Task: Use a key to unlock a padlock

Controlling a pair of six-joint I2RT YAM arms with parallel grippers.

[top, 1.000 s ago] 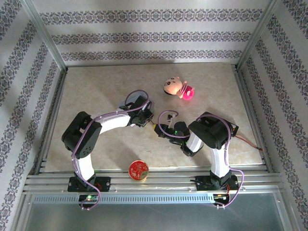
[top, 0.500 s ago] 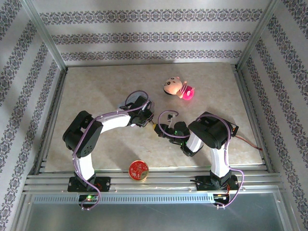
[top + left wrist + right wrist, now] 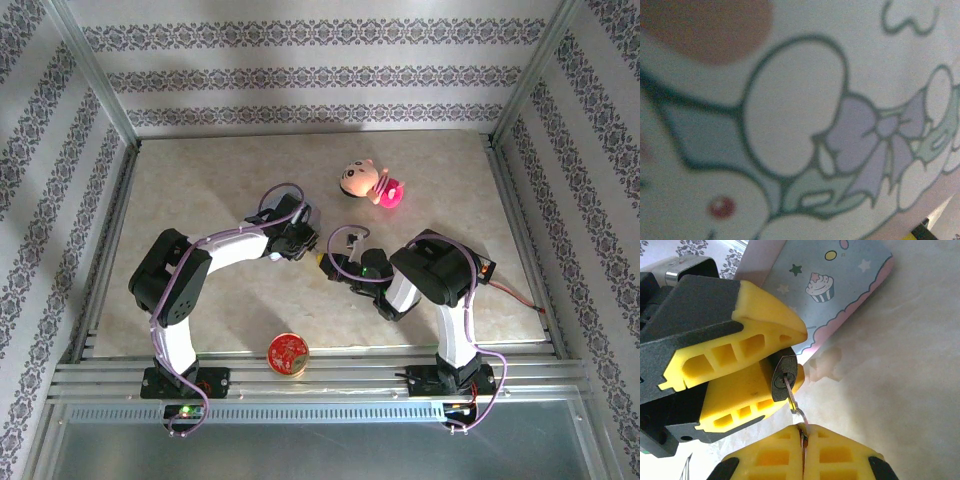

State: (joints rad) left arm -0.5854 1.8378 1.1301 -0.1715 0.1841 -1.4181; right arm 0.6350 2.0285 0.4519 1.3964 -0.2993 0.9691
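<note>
The left gripper (image 3: 790, 356) clamps the padlock (image 3: 783, 376) between its yellow pads (image 3: 765, 320), just beside the pink scalloped edge of the blue tin (image 3: 840, 285). The lock's dark body pokes out of the pads with its keyhole end facing the right gripper (image 3: 804, 434) (the shackle is buried between the pads). The right gripper has its own pads pressed together on the key (image 3: 790, 390), pinching it by the end with the wire ring. The thin blade runs from there into the keyhole; how deep it sits cannot be told. Whether the padlock touches the tin is unclear. Next to the tin lies bare marbled table (image 3: 905, 390). The left wrist camera looks very closely at the tin's printed face, a blurred rabbit outline and a lilac bow.
</note>
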